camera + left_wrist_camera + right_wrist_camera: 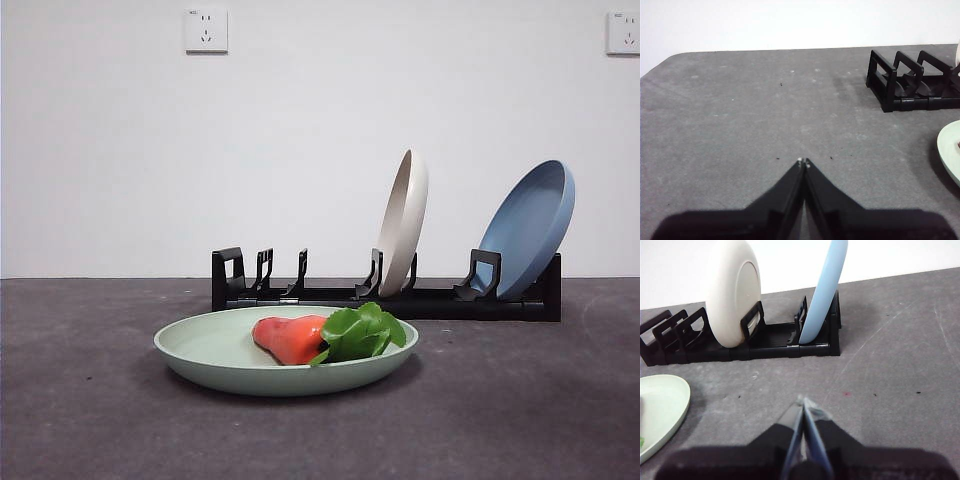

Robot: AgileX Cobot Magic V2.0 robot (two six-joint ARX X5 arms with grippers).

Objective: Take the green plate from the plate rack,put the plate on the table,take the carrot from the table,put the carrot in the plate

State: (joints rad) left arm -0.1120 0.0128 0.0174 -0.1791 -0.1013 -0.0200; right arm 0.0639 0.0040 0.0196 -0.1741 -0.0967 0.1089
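Right now the green plate (230, 350) lies flat on the tabletop (90, 420), just in front of the plate rack (300, 296) and apart from it. The carrot (292, 338) rests inside the plate, lying on its side with its long axis running roughly level across the front view: the orange-red body points toward the left of that view, and the bright green leaves spread at the right end, close against the plate's rim. In the rack, the beige plate (405, 222) stands nearly upright in a middle slot, and the blue plate (530, 228) leans back at the far right end; the slots at the rack's left end hold nothing.

My left gripper (804, 162) hovers over bare tabletop, its jaws pressed together with nothing between them, the rack's end and the green plate's edge off to one side. My right gripper (804, 401) faces the rack and its two standing plates, its jaws likewise closed tight and holding nothing
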